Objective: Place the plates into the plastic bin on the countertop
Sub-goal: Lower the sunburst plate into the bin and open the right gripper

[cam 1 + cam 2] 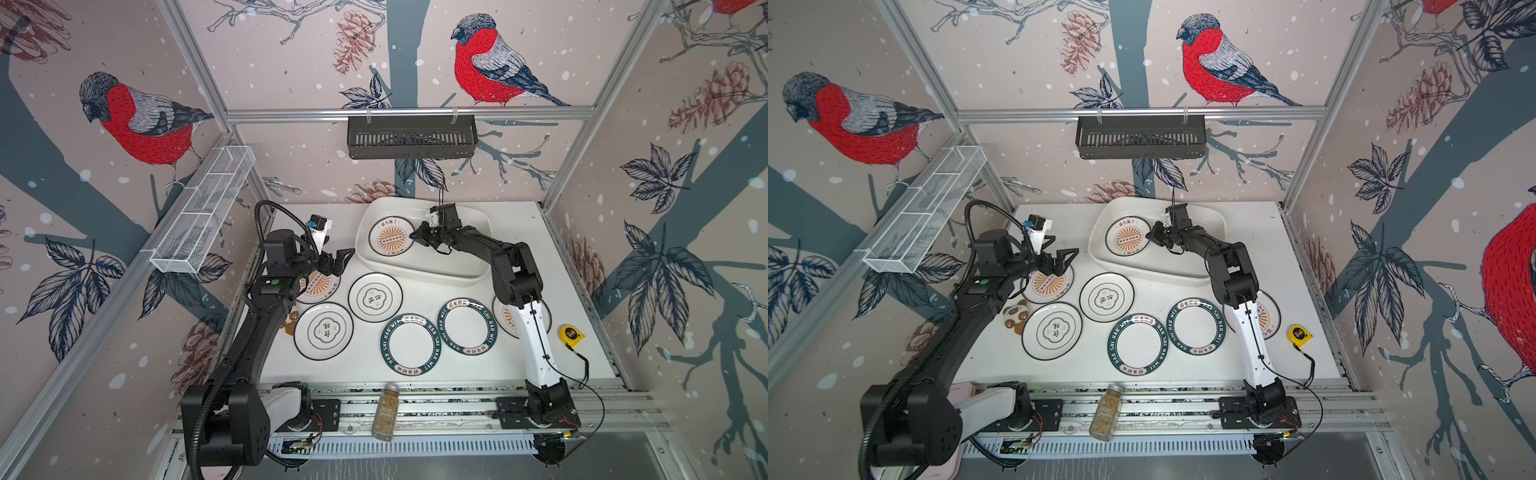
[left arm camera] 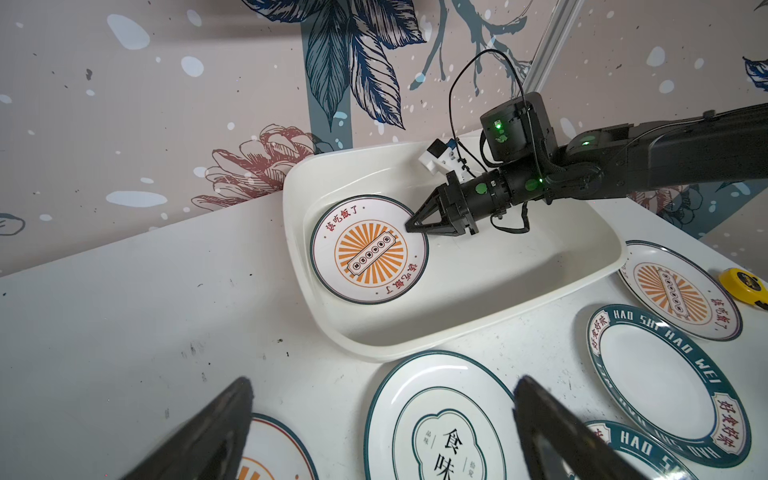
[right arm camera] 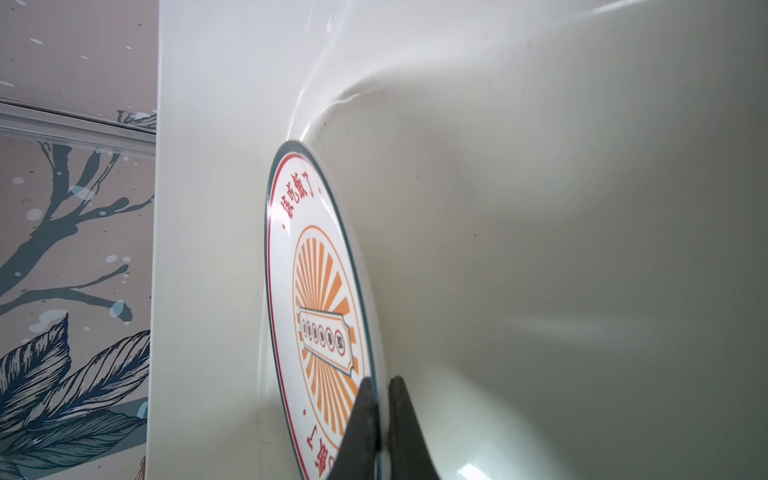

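With the right claw clamped on the 3 o'clock rim of a sunburst plate at the plastic bin's 9 o'clock end, and the left claw gaping above another plate on the worktop's 9 o'clock side, pulling back before release could drag the binned plate out.

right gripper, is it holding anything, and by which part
The right gripper is shut on the rim of the sunburst plate in the bin. The left gripper is open, holding nothing.

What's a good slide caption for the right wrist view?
Right gripper pinching the rim of a sunburst plate inside the white bin.
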Motion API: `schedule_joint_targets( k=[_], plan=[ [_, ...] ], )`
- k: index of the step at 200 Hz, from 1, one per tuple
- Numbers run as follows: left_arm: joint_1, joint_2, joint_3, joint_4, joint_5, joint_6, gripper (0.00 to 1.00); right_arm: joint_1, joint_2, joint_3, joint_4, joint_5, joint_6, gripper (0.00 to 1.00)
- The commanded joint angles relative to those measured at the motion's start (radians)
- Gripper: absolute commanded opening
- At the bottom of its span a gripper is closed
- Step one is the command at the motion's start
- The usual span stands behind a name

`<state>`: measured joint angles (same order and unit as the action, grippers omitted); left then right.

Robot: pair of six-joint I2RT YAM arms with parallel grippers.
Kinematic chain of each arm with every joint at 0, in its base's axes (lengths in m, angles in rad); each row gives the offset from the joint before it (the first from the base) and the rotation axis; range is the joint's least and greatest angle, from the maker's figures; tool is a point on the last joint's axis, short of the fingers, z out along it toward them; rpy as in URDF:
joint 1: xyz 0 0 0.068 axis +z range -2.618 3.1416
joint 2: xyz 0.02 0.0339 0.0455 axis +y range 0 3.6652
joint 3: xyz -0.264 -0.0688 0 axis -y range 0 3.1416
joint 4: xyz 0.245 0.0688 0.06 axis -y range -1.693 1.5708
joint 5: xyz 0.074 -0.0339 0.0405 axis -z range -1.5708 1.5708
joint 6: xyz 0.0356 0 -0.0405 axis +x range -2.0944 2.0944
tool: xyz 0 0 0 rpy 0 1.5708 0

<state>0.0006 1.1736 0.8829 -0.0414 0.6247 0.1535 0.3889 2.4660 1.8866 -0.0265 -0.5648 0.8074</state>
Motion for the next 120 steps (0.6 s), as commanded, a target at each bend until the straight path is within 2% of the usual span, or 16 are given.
schedule_joint_targets(
  k=[1,66,80,120],
  plan=[
    [-0.001,-0.002,-0.002,0.019,0.017,-0.001,0.97,-0.005,0.007,0.005,-0.004,-0.017,-0.014,0.12],
    [-0.005,0.001,0.003,0.017,0.022,-0.003,0.97,-0.006,-0.002,0.016,-0.05,0.0,-0.044,0.33],
    [-0.006,0.001,0.004,0.013,0.021,0.0,0.97,-0.005,-0.011,0.025,-0.082,0.024,-0.062,0.42],
    [-0.007,0.007,0.009,0.005,0.016,0.005,0.97,-0.006,-0.065,0.039,-0.16,0.108,-0.129,0.47]
  ],
)
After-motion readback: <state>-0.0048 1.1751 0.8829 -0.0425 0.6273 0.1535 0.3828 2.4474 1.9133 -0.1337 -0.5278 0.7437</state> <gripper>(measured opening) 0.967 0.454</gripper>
